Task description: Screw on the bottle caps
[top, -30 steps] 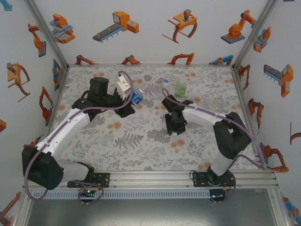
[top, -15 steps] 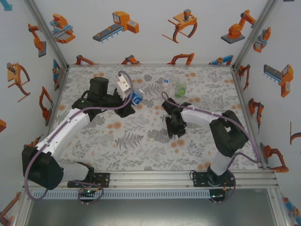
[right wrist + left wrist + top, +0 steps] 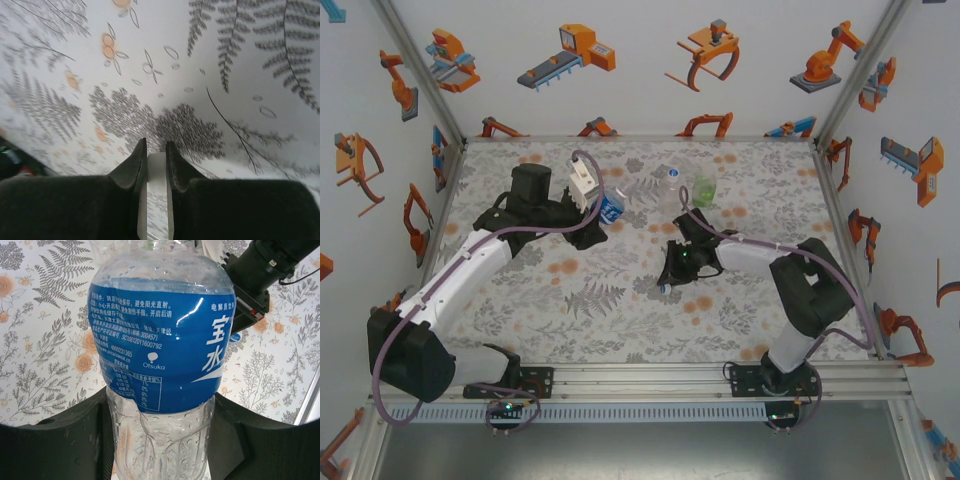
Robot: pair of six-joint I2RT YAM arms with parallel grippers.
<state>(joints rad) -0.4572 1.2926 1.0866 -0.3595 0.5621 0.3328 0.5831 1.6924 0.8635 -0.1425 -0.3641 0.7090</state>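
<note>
Right fingers (image 3: 131, 167) are shut on a white ribbed bottle cap (image 3: 156, 172), pinched edge-on just above the fern-printed surface (image 3: 225, 75). Left fingers (image 3: 60, 445) are clamped round the blue-labelled bottle (image 3: 160, 340). In the top view, a green bottle (image 3: 704, 190) and a colourless bottle (image 3: 669, 182) are seen farther back, apart from the cap.
</note>
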